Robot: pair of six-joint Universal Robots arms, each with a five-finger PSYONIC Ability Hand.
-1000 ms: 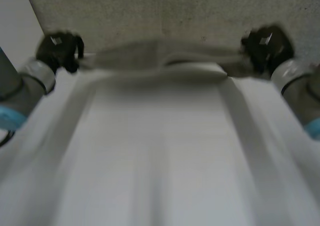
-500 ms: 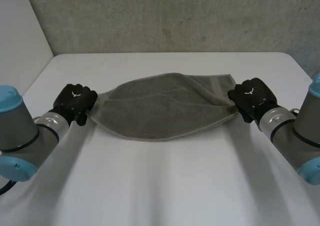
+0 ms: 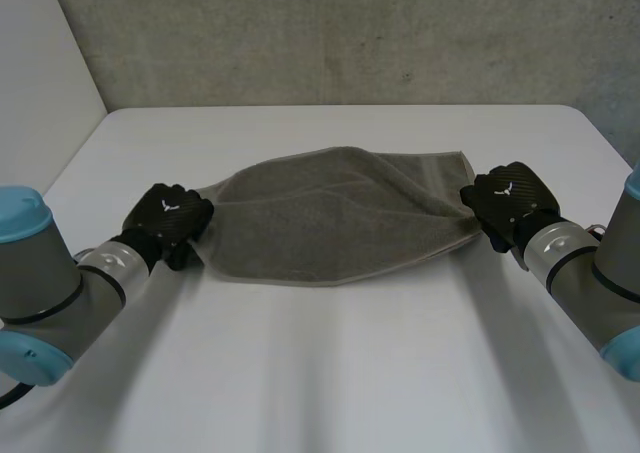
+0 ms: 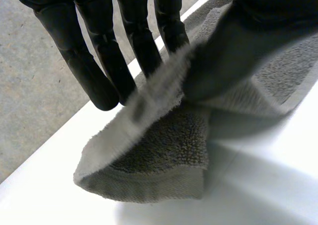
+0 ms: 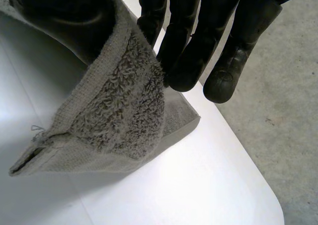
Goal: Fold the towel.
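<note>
A grey towel [image 3: 330,223] lies doubled over on the white table [image 3: 330,373], stretched between my two hands. My left hand [image 3: 170,223] is at the towel's left end. In the left wrist view its straight fingers [image 4: 99,71] and thumb pinch the towel's edge [image 4: 164,160], and the doubled corner hangs down to the table beneath them. My right hand [image 3: 510,203] holds the right end. There the fingers [image 5: 189,51] and thumb pinch the layered corner [image 5: 114,120], which droops to the table.
A rough grey wall [image 3: 330,33] stands behind the table's far edge. The table's rounded corner [image 5: 258,200] lies just past my right hand's fingertips, with grey floor beyond. Bare table stretches from the towel to the near edge.
A second ago the towel was held up, spread wide, out toward the table's far edge. It has since come down onto the table, doubled over. My left hand has shifted nearer and slightly inward.
</note>
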